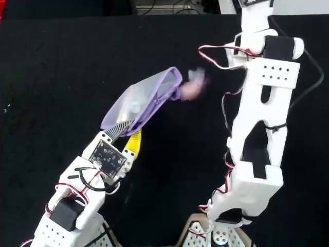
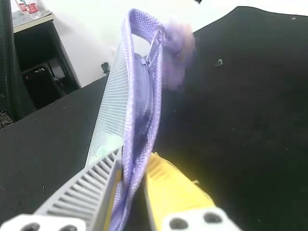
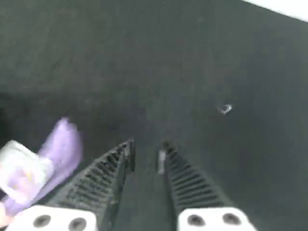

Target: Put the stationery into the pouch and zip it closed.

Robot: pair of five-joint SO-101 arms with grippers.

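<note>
Purple fabric edges the pouch (image 1: 144,100) (image 2: 130,106), which hangs in the air over the middle of the black tabletop (image 1: 51,77) (image 2: 250,120) (image 3: 192,57). It is tilted, its low end toward the near edge and its high end toward the far edge. One side of it is a clear, finely lined panel, and something pale shows through, too vague to name.

The left pincer (image 1: 128,135) (image 2: 134,161) is clamped on the pouch's low end. Its grey ribbed finger (image 2: 91,185) presses the clear side and its yellow finger (image 2: 168,187) the purple side. The left arm (image 1: 77,206) rises from the near left corner.

At the pouch's high end a pinkish-purple strap with a pale charm hangs just beside the zip end. It is blurred, and I cannot tell whether the zip is open or closed.

The right arm (image 1: 262,118) stretches from the near edge up along the right side toward the far edge, well apart from the pouch. Seen from its wrist, the right pincer (image 3: 147,149) points down at bare black cloth with its two dark ribbed fingers (image 3: 110,173) a narrow gap apart and nothing between them. Beside it, off to one side, are the purple strap (image 3: 62,147) and its pale charm (image 3: 19,171), both blurred. A tiny pale speck (image 3: 224,109) (image 2: 219,61) lies on the cloth.
</note>
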